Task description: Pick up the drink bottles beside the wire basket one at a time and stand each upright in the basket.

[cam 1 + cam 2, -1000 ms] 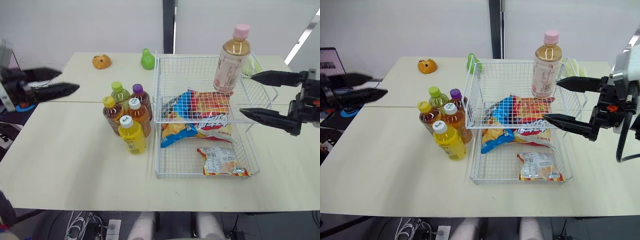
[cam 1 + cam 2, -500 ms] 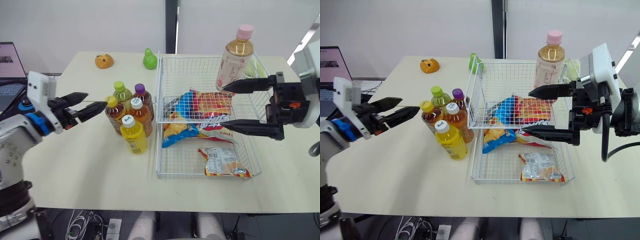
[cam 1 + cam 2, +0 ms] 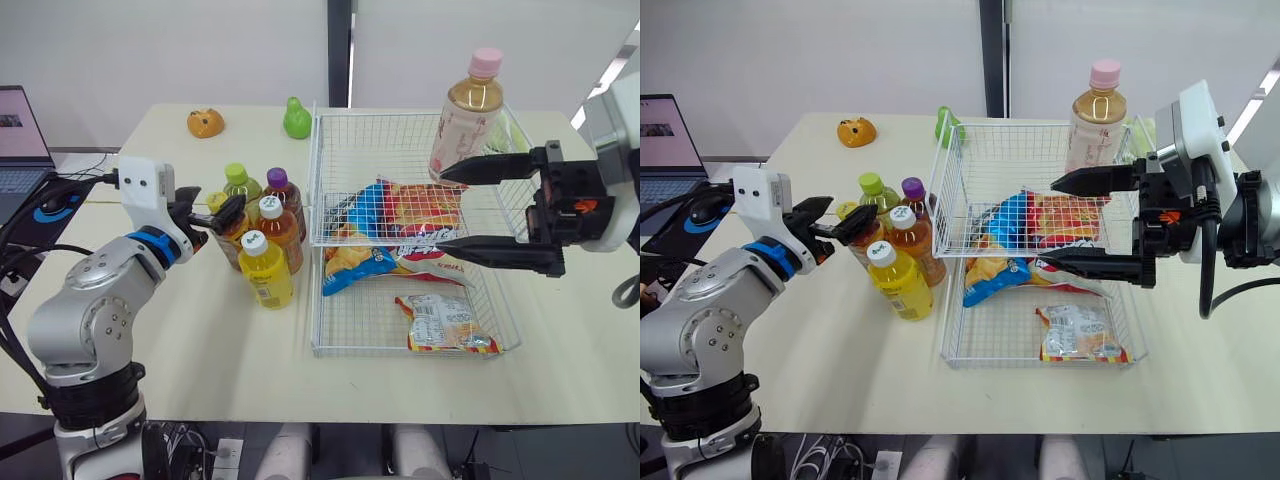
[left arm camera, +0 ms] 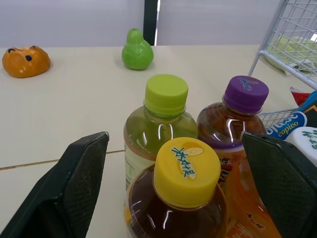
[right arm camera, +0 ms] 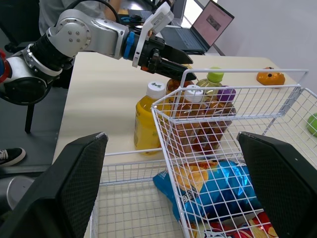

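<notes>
Several drink bottles stand clustered on the table left of the wire basket [image 3: 413, 350]: a yellow-capped tea bottle [image 4: 185, 171], a green-capped one [image 4: 165, 96], a purple-capped one [image 4: 245, 94], a white-capped one [image 3: 272, 228] and a yellow juice bottle [image 3: 265, 272]. My left gripper [image 3: 222, 212] is open, with one finger on each side of the yellow-capped bottle's top and a gap to both. A pink-capped bottle [image 3: 465, 115] stands upright in the basket's upper tier. My right gripper [image 3: 445, 208] is open over the basket, just beside that bottle and holding nothing.
Snack bags [image 3: 420, 215] lie in the basket, another [image 3: 440, 325] on its lower front part. An orange toy [image 3: 204, 122] and a green pear [image 3: 295, 118] sit at the table's back. A laptop [image 3: 15, 130] stands off to the left.
My left gripper has come in from the far left to the bottle cluster and now straddles the yellow-capped bottle. The right gripper swung left over the basket, then held still.
</notes>
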`<move>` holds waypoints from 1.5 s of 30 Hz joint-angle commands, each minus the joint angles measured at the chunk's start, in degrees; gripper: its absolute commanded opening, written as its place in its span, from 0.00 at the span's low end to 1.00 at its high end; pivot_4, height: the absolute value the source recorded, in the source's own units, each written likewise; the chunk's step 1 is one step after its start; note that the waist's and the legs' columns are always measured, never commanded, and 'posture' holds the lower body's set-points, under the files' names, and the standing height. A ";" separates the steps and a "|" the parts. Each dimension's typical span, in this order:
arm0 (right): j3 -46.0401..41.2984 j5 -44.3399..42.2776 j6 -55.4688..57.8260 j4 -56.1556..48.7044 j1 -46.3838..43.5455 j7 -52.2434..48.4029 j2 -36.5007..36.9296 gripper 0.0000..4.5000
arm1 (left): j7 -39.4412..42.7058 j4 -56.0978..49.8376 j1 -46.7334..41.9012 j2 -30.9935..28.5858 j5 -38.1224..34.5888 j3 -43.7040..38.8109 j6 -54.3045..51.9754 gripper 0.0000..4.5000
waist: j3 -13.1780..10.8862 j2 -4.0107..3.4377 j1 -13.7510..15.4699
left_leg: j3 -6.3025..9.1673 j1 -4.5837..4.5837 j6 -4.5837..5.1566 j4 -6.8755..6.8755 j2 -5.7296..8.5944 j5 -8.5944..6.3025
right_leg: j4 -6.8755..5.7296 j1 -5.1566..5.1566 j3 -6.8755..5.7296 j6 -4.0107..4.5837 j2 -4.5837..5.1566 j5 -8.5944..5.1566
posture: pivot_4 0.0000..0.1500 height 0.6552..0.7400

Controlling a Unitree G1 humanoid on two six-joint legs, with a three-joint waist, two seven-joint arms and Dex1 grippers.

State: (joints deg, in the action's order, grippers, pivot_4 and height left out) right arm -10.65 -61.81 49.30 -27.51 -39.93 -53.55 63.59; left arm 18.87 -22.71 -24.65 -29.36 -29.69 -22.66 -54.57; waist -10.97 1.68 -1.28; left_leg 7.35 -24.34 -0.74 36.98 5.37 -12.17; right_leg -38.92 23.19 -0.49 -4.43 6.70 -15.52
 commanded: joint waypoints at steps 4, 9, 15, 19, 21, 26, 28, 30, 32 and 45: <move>-0.48 0.09 0.41 0.16 -2.54 0.28 -0.47 1.00 | -1.41 -2.10 0.79 0.81 0.25 2.01 2.75 0.90 | 0.00 0.00 0.18 | 0.00 0.00 0.00 0.00 0.01 0.00 | 0.00 0.00 0.00 0.00 0.00 0.00 | 1.00 1.00; 0.36 0.52 0.93 0.64 -3.97 0.20 -1.21 1.00 | -1.13 0.06 -0.01 1.29 1.04 4.17 4.89 0.56 | 0.00 0.00 0.41 | 0.00 -0.01 0.00 0.00 0.01 0.00 | 0.02 -0.01 -0.01 0.00 0.00 0.00 | 1.00 1.00; 0.46 0.80 1.51 0.78 -4.60 0.15 -1.58 1.00 | -0.88 1.32 0.40 0.86 1.20 4.13 6.34 0.30 | 0.00 0.00 0.61 | -0.01 -0.01 0.00 0.00 0.01 0.00 | 0.03 0.00 0.00 0.00 0.00 0.00 | 1.00 1.00; 0.05 0.87 1.74 0.69 -4.43 0.28 -1.50 1.00 | -0.01 -0.25 2.40 0.08 0.28 1.92 7.15 0.30 | 0.00 0.00 0.74 | -0.01 -0.01 0.00 0.00 0.01 0.00 | 0.04 0.00 0.00 0.00 0.00 0.00 | 1.00 1.00; -0.17 0.82 1.84 0.76 -4.47 0.37 -1.52 1.00 | 1.03 -1.10 2.99 -0.95 -0.83 0.40 7.86 0.30 | 0.00 0.00 0.73 | -0.02 -0.01 0.00 -0.01 0.00 0.00 | 0.04 0.01 0.01 0.00 0.00 0.00 | 1.00 1.00; -0.72 1.16 1.69 0.57 -3.68 0.46 -1.58 1.00 | 7.31 -2.97 2.88 -7.15 -8.11 -6.21 7.11 0.30 | -0.01 0.01 0.71 | 0.01 -0.04 0.00 -0.03 -0.03 0.00 | 0.04 0.06 0.00 0.01 -0.03 -0.01 | 1.00 1.00; -1.07 1.37 1.47 0.00 -2.79 0.77 -1.80 1.00 | 12.06 -1.08 2.12 -12.24 -11.93 -9.55 5.71 0.30 | -0.02 0.02 0.82 | 0.03 -0.05 0.00 -0.03 -0.02 0.00 | 0.06 0.06 -0.02 0.01 -0.02 -0.01 | 1.00 1.00; -1.33 1.70 1.23 0.06 -2.39 0.85 -1.97 1.00 | 16.18 2.47 0.27 -17.64 -15.35 -12.40 4.06 0.30 | -0.03 0.04 0.87 | 0.07 -0.08 -0.01 -0.03 -0.02 -0.01 | 0.08 0.06 -0.06 0.01 -0.02 -0.01 | 1.00 1.00; -1.60 1.93 1.05 0.32 -2.25 0.81 -2.14 1.00 | 18.99 5.89 -2.00 -21.66 -18.35 -13.65 2.46 0.30 | -0.03 0.03 0.88 | 0.06 -0.08 0.00 -0.03 -0.01 0.00 | 0.09 0.06 -0.06 0.01 -0.03 -0.01 | 1.00 1.00; -7.05 3.00 -0.28 -0.55 2.85 2.05 -1.72 1.00 | 36.49 29.31 -30.14 -37.63 -20.83 0.70 -1.23 0.30 | -0.05 0.05 0.78 | 0.05 -0.08 0.00 -0.06 -0.02 -0.01 | 0.10 0.06 -0.06 0.00 -0.06 -0.01 | 1.00 1.00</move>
State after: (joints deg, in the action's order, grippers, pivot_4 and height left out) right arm -14.71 -59.48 50.32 -27.25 -37.02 -52.03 61.07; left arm 53.23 5.27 -50.06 -64.78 -50.44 -22.91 -56.10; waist -11.02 1.73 -0.50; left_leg 7.41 -24.42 -0.74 36.91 5.34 -12.18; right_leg -38.80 23.26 -0.56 -4.43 6.63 -15.53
